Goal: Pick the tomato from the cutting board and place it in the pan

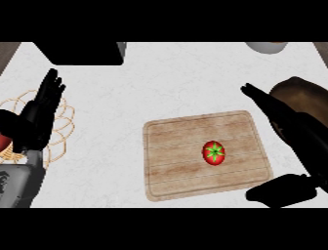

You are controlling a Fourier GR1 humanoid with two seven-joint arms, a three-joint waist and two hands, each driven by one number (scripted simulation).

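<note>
Tomato [214,152] sitting on the cutting board [181,161], nobody's grabbed it

Right hand [289,122] hovers just right of the board, fingers straight, over the dark pan [307,95]; left hand [33,119] rests open at far left

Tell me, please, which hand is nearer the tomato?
Right. The right hand hovers open just right of the tomato; the left hand rests far left.
</note>
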